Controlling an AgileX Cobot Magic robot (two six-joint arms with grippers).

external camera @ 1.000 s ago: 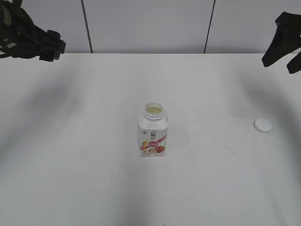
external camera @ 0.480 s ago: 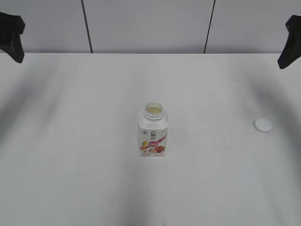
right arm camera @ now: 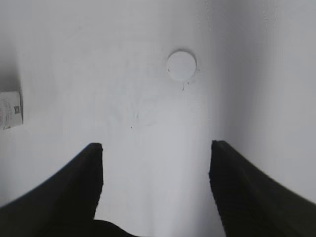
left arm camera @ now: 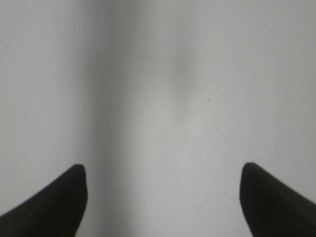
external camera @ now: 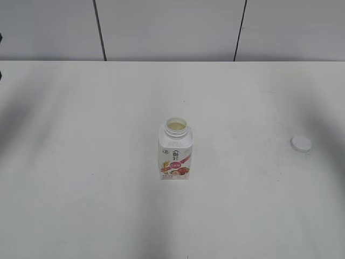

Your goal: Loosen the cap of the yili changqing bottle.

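The yili changqing bottle stands upright in the middle of the white table with its neck open and no cap on it. Its edge shows at the left of the right wrist view. The white cap lies flat on the table to the right, apart from the bottle; it also shows in the right wrist view. My right gripper is open and empty, high above the table short of the cap. My left gripper is open and empty over bare table. Neither gripper shows in the exterior view.
The white table meets a grey panelled wall at the back. Soft arm shadows fall on the table's left and right sides.
Both arms have drawn back out of the exterior view, the left off the left edge and the right off the right edge. The bottle and cap have not moved.
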